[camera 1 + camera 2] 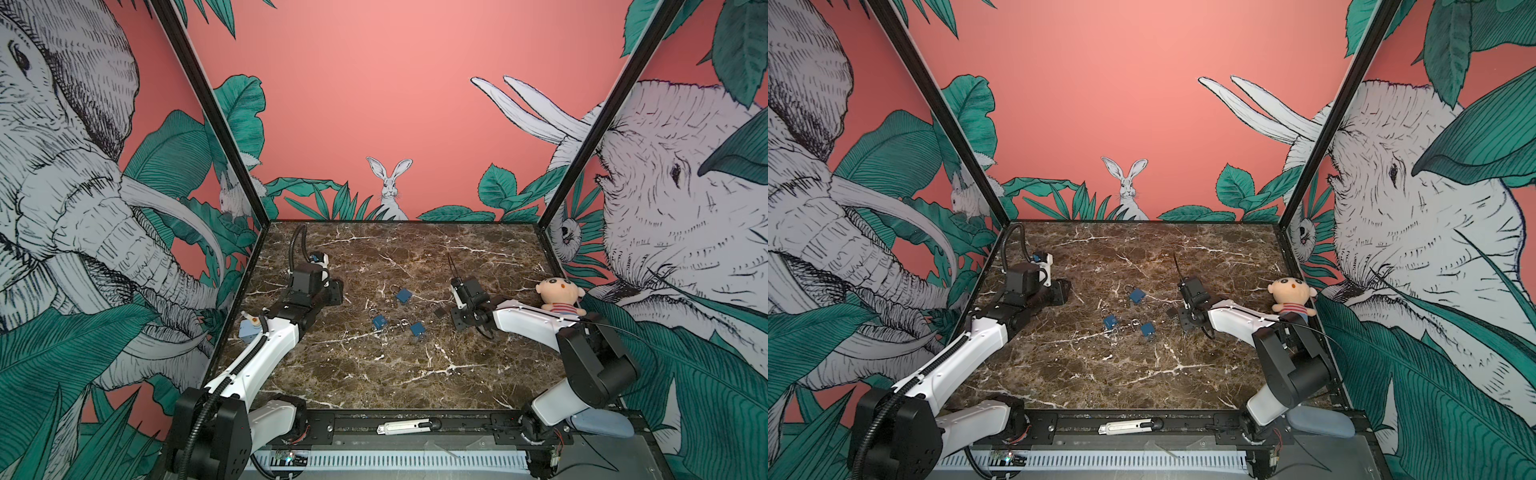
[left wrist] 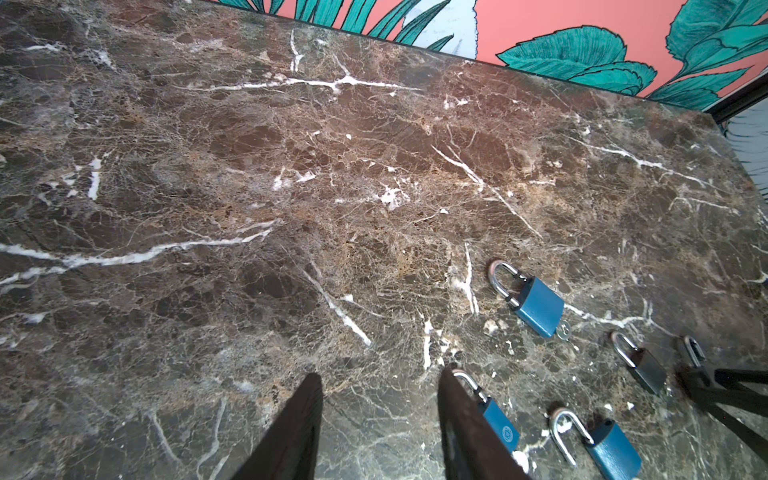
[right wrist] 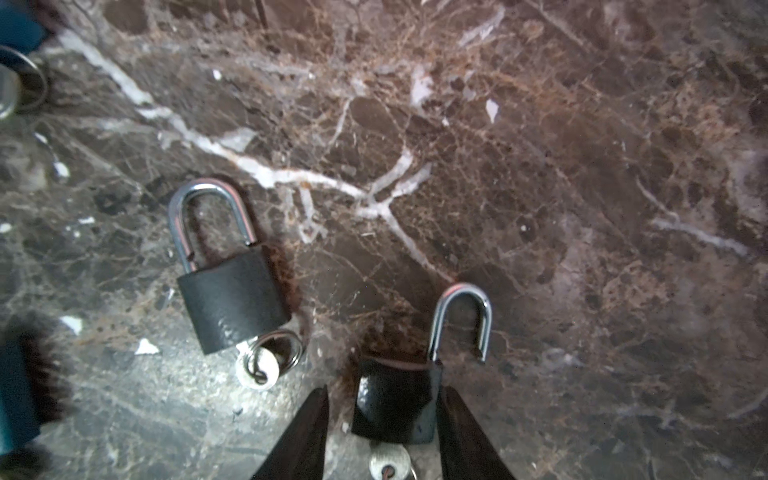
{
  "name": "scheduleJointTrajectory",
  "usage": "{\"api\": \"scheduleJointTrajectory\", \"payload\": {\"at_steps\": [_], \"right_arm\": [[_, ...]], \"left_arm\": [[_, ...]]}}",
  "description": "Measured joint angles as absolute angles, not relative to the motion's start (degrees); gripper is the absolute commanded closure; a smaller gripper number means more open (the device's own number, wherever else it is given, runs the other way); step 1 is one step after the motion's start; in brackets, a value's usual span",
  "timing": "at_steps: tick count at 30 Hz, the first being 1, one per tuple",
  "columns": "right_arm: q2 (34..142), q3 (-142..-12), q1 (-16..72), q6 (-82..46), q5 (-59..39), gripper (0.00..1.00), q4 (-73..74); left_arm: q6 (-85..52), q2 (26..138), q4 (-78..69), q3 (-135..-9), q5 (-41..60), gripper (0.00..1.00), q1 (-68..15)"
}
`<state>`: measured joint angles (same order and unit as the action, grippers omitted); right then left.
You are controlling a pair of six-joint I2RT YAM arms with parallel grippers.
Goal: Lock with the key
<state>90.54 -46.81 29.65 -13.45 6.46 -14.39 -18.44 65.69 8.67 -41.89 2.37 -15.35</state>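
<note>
In both top views the marble table (image 1: 374,374) is seen whole. The blue padlocks (image 1: 403,295) are grouped near its middle and a plush doll (image 1: 559,297) is propped at its right edge. No key can be made out there, and the right arm's own body hides what lies under its claw.

That is shown only in the right wrist view. The right gripper (image 3: 384,388) is set astride an open-shackled black padlock (image 3: 395,403) that lies on the table. Its fingers (image 3: 469,436) are moderately spread. One is close against the lock's side, while a strip of table is seen between the other and the lock body, so no firm clamp is shown.

The key (image 3: 388,459) is found at the base of this lock, with only its round silvery head visible. Its blade is sunk in the body, so its long axis runs in line with the body and the shackle legs. The head is turned away from the shackle, towards the wrist.

Just beside it a second black padlock (image 3: 232,291) is seen with a second key (image 3: 257,368) and a ring at its base.

In the left wrist view the left gripper (image 2: 380,374) is shown part open over bare marble, with nothing between its fingers. One blue padlock lies just outside one finger.
</note>
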Motion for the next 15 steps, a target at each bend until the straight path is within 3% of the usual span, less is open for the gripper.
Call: {"api": "scheduleJointTrajectory", "payload": {"at_steps": [15], "right_arm": [[93.89,-48.51,29.58,-15.09,7.27,0.61,-15.29]], "left_arm": [[-18.41,66.00,8.67,-41.98,2.55,0.55,-15.38]]}}
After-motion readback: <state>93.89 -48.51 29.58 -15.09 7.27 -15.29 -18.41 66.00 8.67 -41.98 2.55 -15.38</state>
